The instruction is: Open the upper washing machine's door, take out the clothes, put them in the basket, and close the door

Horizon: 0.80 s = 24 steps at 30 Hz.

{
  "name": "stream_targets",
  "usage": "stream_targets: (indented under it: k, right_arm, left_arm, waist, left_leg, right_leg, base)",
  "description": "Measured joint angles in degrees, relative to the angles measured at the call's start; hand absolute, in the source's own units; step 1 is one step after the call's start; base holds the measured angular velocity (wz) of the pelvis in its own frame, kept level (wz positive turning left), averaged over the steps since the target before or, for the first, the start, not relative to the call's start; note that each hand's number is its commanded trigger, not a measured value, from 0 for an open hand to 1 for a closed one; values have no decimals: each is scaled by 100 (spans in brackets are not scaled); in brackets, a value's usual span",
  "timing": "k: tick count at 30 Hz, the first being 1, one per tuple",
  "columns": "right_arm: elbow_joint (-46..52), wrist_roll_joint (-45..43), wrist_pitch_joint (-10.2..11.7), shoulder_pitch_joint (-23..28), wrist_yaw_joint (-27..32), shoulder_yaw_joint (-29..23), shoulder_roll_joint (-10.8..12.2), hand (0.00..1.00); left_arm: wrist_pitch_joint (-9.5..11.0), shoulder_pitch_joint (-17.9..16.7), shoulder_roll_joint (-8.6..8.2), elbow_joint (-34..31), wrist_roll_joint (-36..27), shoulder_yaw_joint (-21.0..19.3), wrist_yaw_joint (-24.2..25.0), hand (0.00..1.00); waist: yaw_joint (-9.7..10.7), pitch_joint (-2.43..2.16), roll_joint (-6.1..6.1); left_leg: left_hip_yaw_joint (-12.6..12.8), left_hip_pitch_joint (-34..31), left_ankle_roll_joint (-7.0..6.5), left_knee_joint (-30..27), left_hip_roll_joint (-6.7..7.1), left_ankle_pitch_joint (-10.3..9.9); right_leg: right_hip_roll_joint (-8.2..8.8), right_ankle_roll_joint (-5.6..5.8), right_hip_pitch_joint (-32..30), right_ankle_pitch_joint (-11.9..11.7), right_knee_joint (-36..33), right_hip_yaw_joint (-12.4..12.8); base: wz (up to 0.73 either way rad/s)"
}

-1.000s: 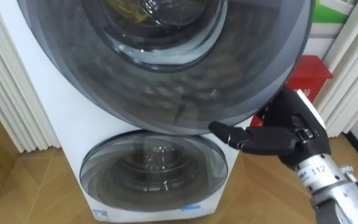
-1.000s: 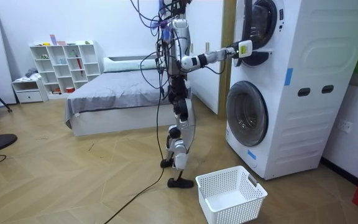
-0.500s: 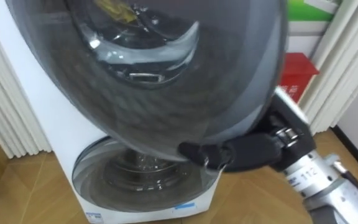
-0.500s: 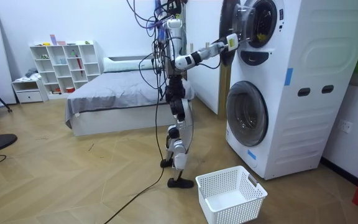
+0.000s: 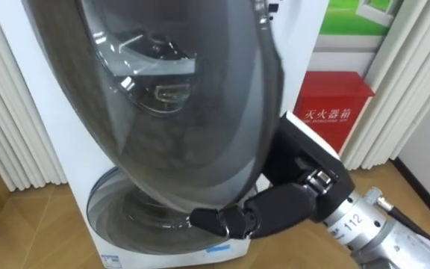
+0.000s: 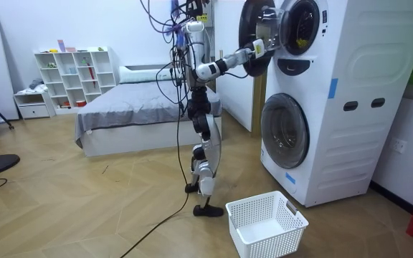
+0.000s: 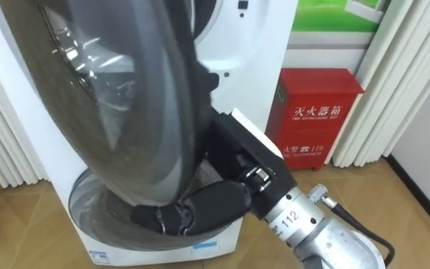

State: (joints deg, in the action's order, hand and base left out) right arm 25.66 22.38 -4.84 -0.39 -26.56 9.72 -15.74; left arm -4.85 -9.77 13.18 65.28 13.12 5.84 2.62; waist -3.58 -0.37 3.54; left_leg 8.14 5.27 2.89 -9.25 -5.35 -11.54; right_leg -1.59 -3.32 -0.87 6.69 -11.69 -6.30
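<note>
Smoke-grey plastic and glass make up the upper door (image 5: 178, 112) of the stacked washing machine (image 6: 335, 93). It stands angled out from the front, directly above and to the left of the robot's right hand (image 5: 275, 211). The fingers (image 5: 219, 221) of that hand are open and pressed against the door's lower rim, probably because the rim gives a firm purchase for swinging the door wide enough to reach past it. The lower door (image 5: 118, 217), just beneath the fingers, is shut. The clothes (image 6: 303, 43) lie beyond the hand, inside the upper drum. In the room view they appear as a small yellowish bundle behind the opening, too small to tell fabric or shape. A white basket (image 6: 267, 223) sits on the floor well below the hand, apparently placed to catch what comes out. Behind and to the right of the hand stands a red cabinet (image 5: 333, 112).
</note>
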Motion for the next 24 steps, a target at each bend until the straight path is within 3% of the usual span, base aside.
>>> stream_targets:
  k: [6, 13, 18, 22, 24]
  right_arm:
    - [0, 8, 37, 0, -249, 55, -36, 0]
    - [-4, 43, 241, 65, -575, 348, -40, 0]
    - [2, 131, 203, 60, -942, 643, -39, 0]
    - [3, 65, 94, 55, -1294, 877, -31, 0]
    - [3, 65, 94, 39, -1392, 893, -27, 0]
  left_arm:
    - [4, 5, -12, -1, -1, 12, -101, 0]
    - [4, 6, -10, -96, -1, 13, -69, 0]
    - [14, 23, 1, -122, -1, 6, -74, 0]
    - [15, 39, 27, -120, -7, -4, -86, 0]
    - [5, 33, 13, -114, -12, -2, -82, 0]
  waist:
    - [-7, 4, -17]
    - [-10, 5, -18]
    - [-189, -16, 20]
    - [-451, -50, 107]
    - [-499, -43, 111]
  left_leg:
    - [-149, 0, 20, -6, -2, 12]
    - [-347, -61, 41, -39, 4, 26]
    - [-462, -71, 48, -34, 14, 30]
    - [-634, -68, 40, -35, 43, 26]
    - [-719, -67, 31, -37, 75, 23]
  right_leg:
    - [-21, -19, 33, -10, 11, -38]
    - [-12, -38, 53, 0, 20, -168]
    - [-13, -36, 108, 26, 59, -208]
    - [22, -16, 214, 54, 131, -349]
    - [56, 13, 261, 74, 146, -425]
  base:
    - [4]
    - [10]
    - [14]
    - [22]
    - [26]
